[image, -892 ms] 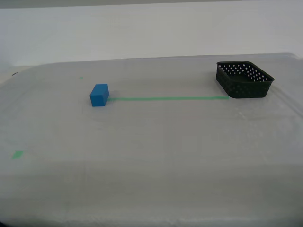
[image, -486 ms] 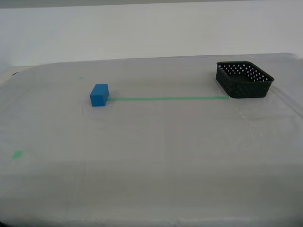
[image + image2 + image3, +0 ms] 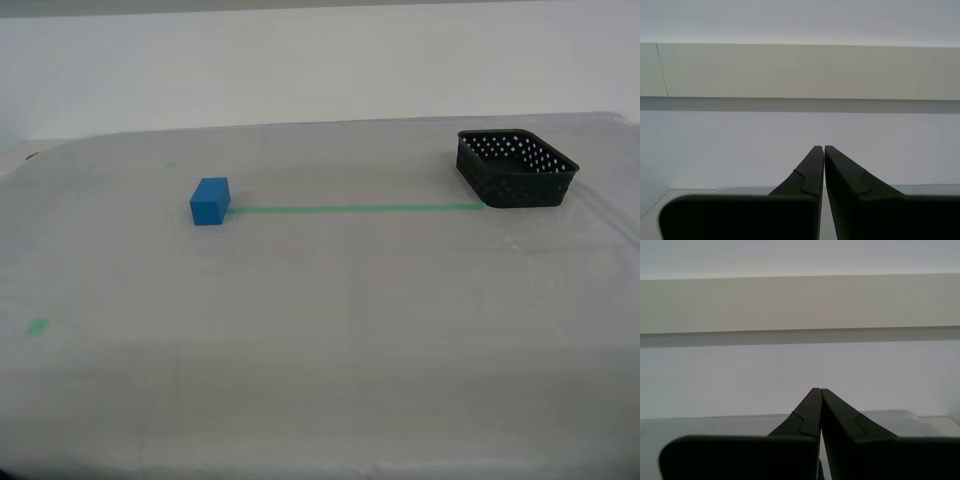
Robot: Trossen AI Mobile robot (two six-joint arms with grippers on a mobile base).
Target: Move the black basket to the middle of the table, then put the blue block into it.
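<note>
The black basket [image 3: 517,167] stands empty at the far end of the table [image 3: 330,300] on the exterior view's right, where a green tape line ends. The blue block [image 3: 209,201] sits at the other end of that line, toward the exterior view's left. Neither arm shows in the exterior view. My first gripper [image 3: 819,391] is shut with nothing between its fingers and faces a pale wall above the table's far edge. My second gripper [image 3: 823,148] is likewise shut and empty, facing the same wall.
A thin green tape line [image 3: 355,208] runs between block and basket. A small green tape mark [image 3: 37,327] lies near the exterior view's left edge, and another faint mark [image 3: 171,165] sits behind the block. A white wall rises behind the table.
</note>
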